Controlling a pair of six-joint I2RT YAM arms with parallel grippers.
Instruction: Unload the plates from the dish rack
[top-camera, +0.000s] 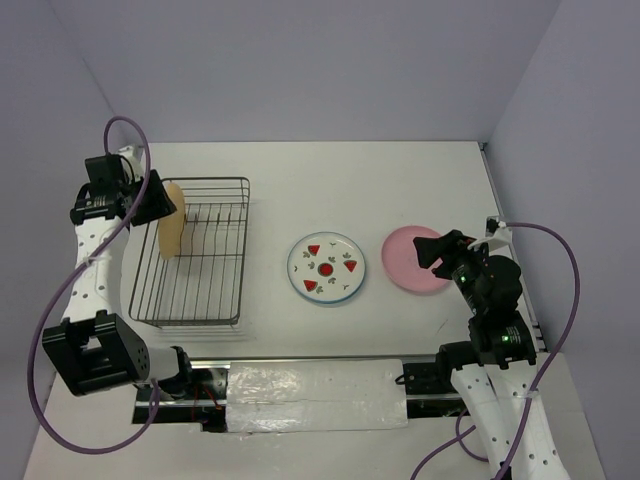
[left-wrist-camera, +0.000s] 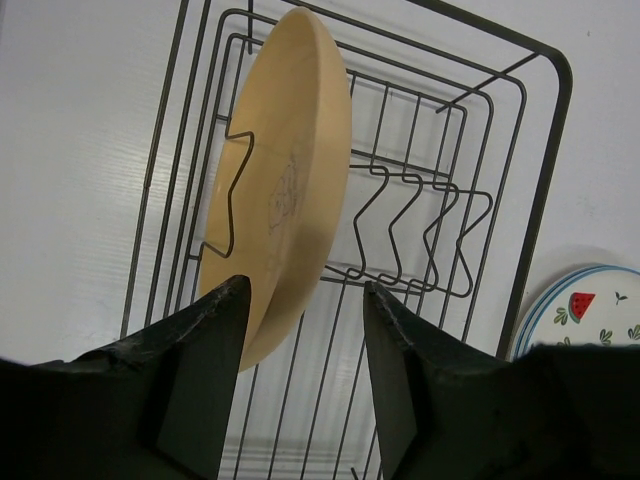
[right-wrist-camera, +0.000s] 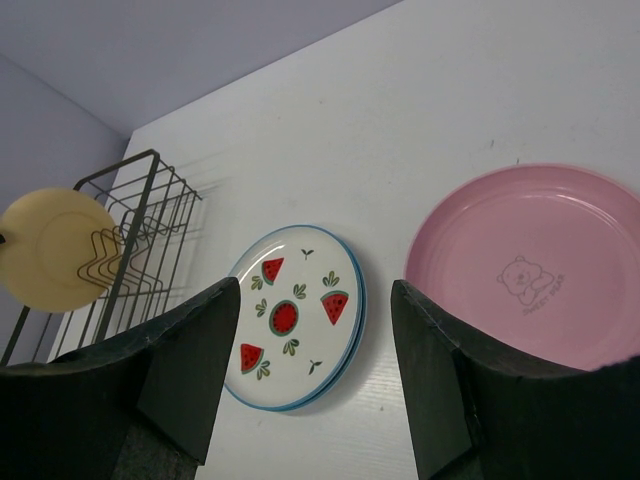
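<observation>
A tan-yellow plate (top-camera: 172, 235) (left-wrist-camera: 285, 180) stands on edge in the left end of the dark wire dish rack (top-camera: 215, 290) (left-wrist-camera: 545, 180). My left gripper (top-camera: 165, 207) (left-wrist-camera: 305, 290) is open and straddles the plate's near edge. The rim sits close to the left finger (left-wrist-camera: 215, 350), with a gap to the right finger. The white plate with watermelon marks (top-camera: 326, 268) (right-wrist-camera: 295, 315) lies flat on the table, and the pink plate (top-camera: 410, 262) (right-wrist-camera: 530, 265) lies to its right. My right gripper (top-camera: 440, 246) (right-wrist-camera: 315, 290) hovers open over the pink plate's near side, holding nothing.
Zigzag wire dividers (left-wrist-camera: 420, 230) run across the rack beside the tan plate. The rack (right-wrist-camera: 140, 200) and tan plate (right-wrist-camera: 50, 245) also show far left in the right wrist view. Purple walls close in the white table (top-camera: 330, 180) at the back and sides.
</observation>
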